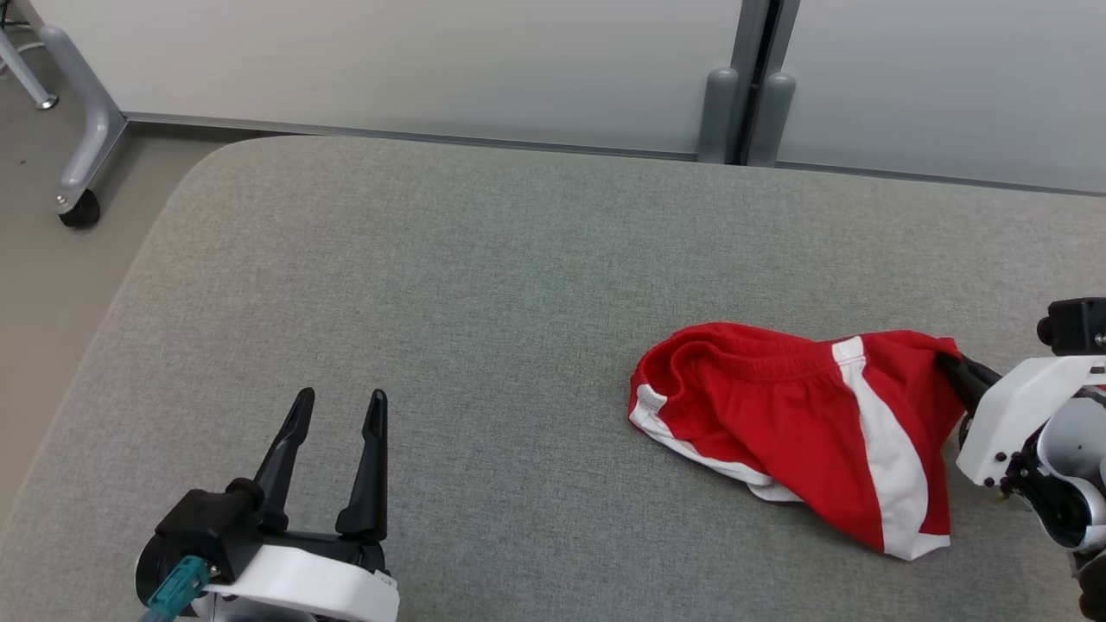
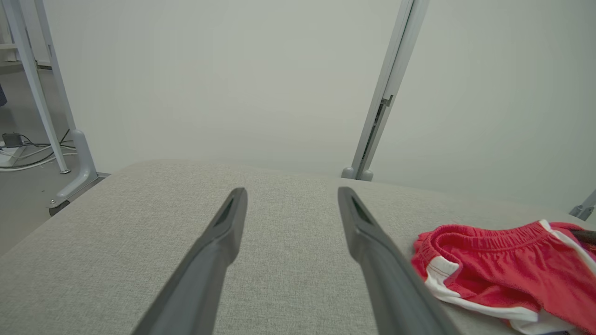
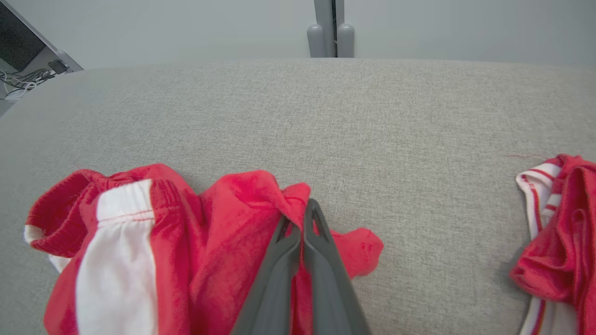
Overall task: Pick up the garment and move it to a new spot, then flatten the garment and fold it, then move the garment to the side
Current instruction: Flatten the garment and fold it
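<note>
Garment: You have the garment [image 1: 795,423] lying crumpled at the lower right of the head view. It is a pair of red shorts in soft knit cloth. The gathered elastic waistband gapes toward the left of the frame. A broad white stripe curves down one side, and thin white trim edges the hem.

Right gripper: Your right gripper [image 3: 302,218] comes in from the right edge of the head view. Its two long dark tapered fingers are pressed together, pinching a raised fold of red cloth at the garment's right end. In the right wrist view the cloth bunches up against the tips.

Left gripper: Your left gripper [image 1: 341,397] sits at the lower left of the head view. Its fingers are spread wide and point up the frame, with nothing between them. It is well apart from the garment, over bare pad.

Pad: You work on a grey pad [image 1: 484,285] with a coarse woven texture and a rounded corner at the upper left.

Second cloth: At the right edge of the right wrist view you see a second red cloth [image 3: 558,242]. It is bunched, has white striped trim, and lies apart from the garment.

Background: Smooth pale panels [image 1: 389,60] run along the top of the head view. A grey post [image 1: 752,86] with two rounded feet joins them. A black caster [image 1: 79,212] stands on the floor at the upper left.
</note>
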